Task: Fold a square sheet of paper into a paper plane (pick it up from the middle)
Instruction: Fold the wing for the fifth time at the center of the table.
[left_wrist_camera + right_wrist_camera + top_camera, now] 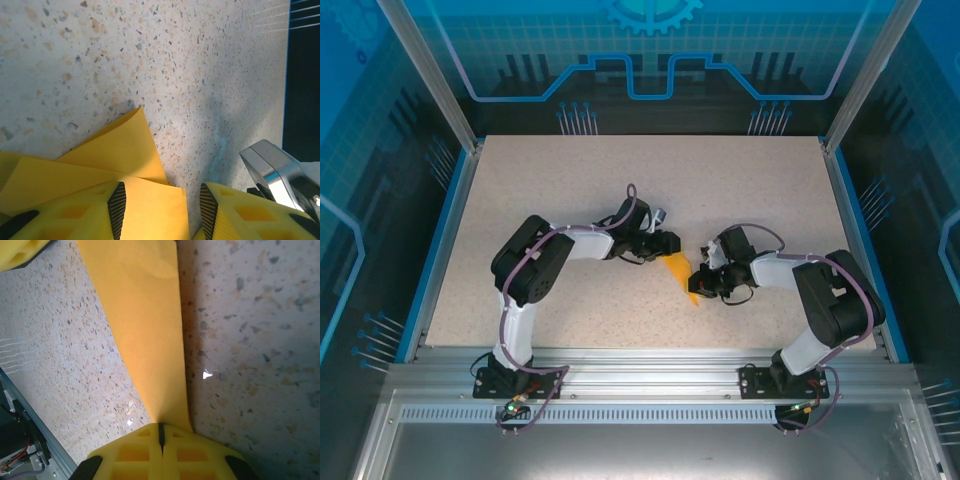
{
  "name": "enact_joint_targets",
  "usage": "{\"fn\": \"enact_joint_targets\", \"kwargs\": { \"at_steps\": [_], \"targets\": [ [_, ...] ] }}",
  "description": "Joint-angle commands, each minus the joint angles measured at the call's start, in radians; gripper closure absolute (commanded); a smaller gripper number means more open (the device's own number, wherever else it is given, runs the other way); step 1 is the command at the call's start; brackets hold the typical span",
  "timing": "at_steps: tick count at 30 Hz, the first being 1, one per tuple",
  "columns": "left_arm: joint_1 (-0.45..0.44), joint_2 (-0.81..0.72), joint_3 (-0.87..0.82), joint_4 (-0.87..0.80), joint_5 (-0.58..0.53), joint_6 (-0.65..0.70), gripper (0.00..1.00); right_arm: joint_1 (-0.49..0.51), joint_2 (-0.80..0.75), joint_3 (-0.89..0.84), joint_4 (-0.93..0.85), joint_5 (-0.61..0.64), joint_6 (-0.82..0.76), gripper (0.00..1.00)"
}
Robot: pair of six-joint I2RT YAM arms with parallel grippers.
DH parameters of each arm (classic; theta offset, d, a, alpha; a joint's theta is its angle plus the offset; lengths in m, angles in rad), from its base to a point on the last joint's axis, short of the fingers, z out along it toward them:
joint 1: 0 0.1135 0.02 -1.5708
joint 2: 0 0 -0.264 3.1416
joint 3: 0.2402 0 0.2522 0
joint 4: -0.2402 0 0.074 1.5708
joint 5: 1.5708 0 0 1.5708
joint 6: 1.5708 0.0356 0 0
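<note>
The orange-yellow sheet of paper (678, 272) lies folded in layers on the speckled table, between my two grippers. My right gripper (160, 427) is shut on one narrow end of it. From there the paper (145, 325) runs away from the jaws as a long strip. My left gripper (162, 205) is open at the other end. The layered paper (120, 150) lies under its left finger (117, 205) and stops short of the right finger (208, 202), with bare table between. Whether the fold has the shape of a paper plane I cannot tell.
The speckled tabletop (570, 180) is bounded by blue rails and metal posts, with an aluminium frame (650, 365) at the near edge. The left gripper's yellow finger (20, 250) reaches into the right wrist view's top corner. A metal part (272, 167) sits beside the left gripper.
</note>
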Motion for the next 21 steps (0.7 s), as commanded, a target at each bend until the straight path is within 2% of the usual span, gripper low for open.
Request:
{"fn": "enact_joint_targets", "kwargs": {
  "at_steps": [1, 12, 21],
  "targets": [
    [0.037, 0.045, 0.025, 0.029, -0.010, 0.043, 0.52, 0.011, 0.042, -0.048, -0.097, 0.096, -0.011, 0.97],
    [0.103, 0.053, 0.062, -0.018, 0.008, 0.092, 0.51, 0.011, 0.045, -0.045, -0.092, 0.082, -0.017, 0.97],
    [0.146, -0.046, 0.148, -0.188, -0.014, 0.145, 0.49, 0.011, 0.058, -0.036, -0.083, 0.065, -0.029, 0.96]
  ]
}}
